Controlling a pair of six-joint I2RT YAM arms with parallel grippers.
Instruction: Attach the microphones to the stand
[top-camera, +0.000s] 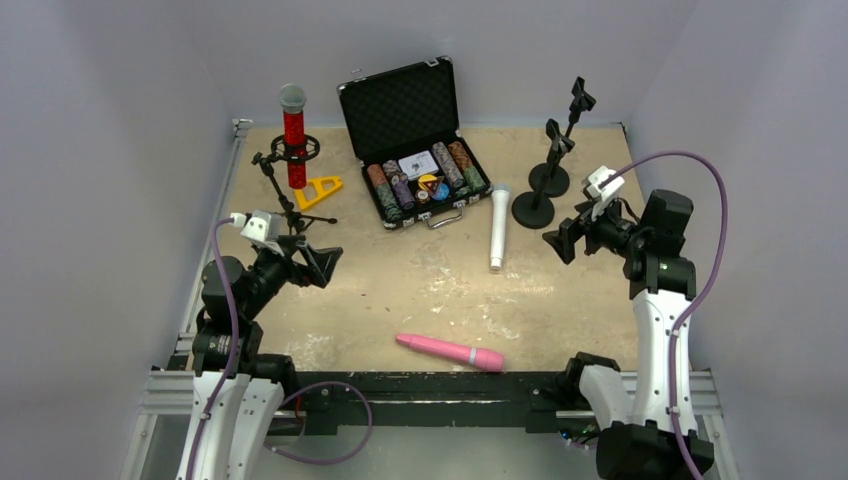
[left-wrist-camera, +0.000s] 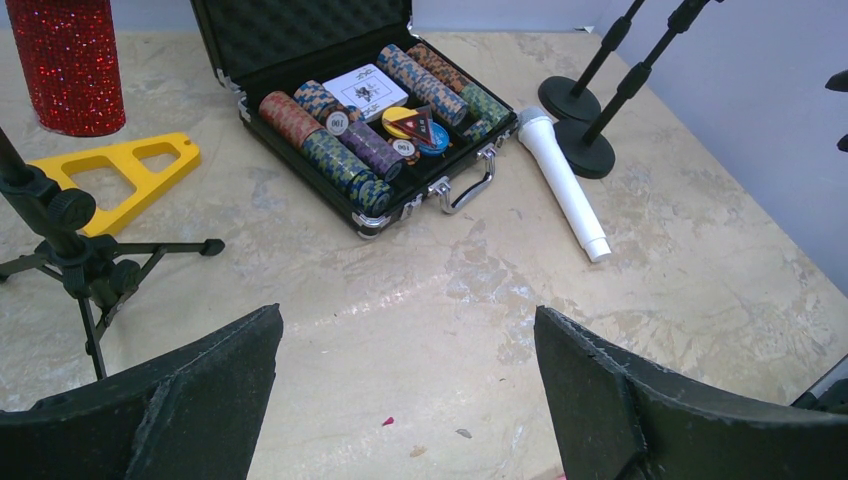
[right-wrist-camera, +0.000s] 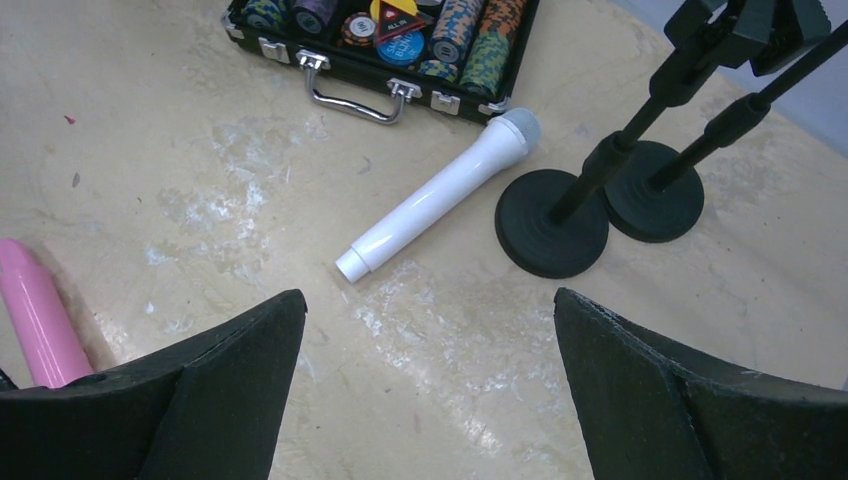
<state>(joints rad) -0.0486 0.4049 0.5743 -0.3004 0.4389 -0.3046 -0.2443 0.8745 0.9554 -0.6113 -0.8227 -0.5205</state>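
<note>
The glittery red microphone (top-camera: 294, 140) stands upright in a black tripod stand (top-camera: 287, 195) at the back left; its red body shows in the left wrist view (left-wrist-camera: 68, 62). The white microphone (top-camera: 498, 228) lies on the table beside two round-base stands (top-camera: 541, 185), also in the right wrist view (right-wrist-camera: 436, 192) and left wrist view (left-wrist-camera: 563, 182). The pink microphone (top-camera: 450, 352) lies near the front edge, its end in the right wrist view (right-wrist-camera: 35, 325). My left gripper (top-camera: 322, 264) is open and empty by the tripod. My right gripper (top-camera: 562, 238) is open and empty, near the white microphone.
An open black case of poker chips (top-camera: 420, 180) sits at the back middle, its lid raised. A yellow triangular frame (top-camera: 318, 190) lies beside the tripod stand. White walls close in the table on three sides.
</note>
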